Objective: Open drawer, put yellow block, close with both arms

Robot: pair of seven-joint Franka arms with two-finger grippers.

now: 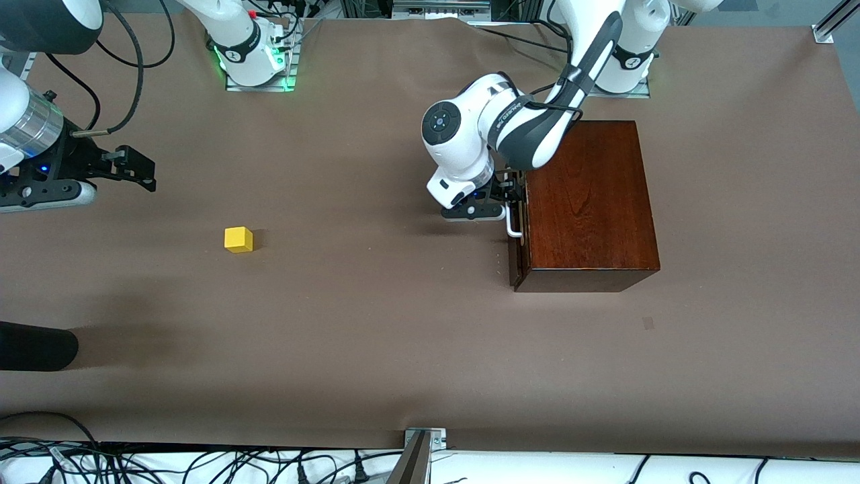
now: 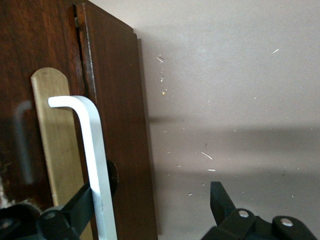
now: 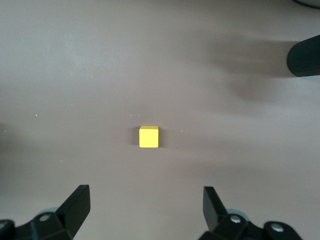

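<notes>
The mahogany box point(image 1: 591, 202) stands toward the left arm's end of the table. Its drawer front point(image 1: 516, 259) looks flush with the box. My left gripper point(image 1: 512, 191) is open at the white bar handle point(image 1: 514, 227). In the left wrist view the handle point(image 2: 95, 165) crosses one finger point(image 2: 75, 205), and the left gripper point(image 2: 147, 202) stands wide around it without clamping. The yellow block point(image 1: 238, 239) lies on the table toward the right arm's end. My right gripper point(image 1: 149, 176) hovers open over the table beside it, with the block point(image 3: 148, 137) ahead of the right gripper point(image 3: 147, 200).
A brass plate point(image 2: 55, 145) sits on the drawer front under the handle. A dark cylinder point(image 1: 33, 346) juts in at the right arm's end, nearer the camera than the block; the right wrist view shows the cylinder point(image 3: 305, 57) too. Cables run along the table's near edge.
</notes>
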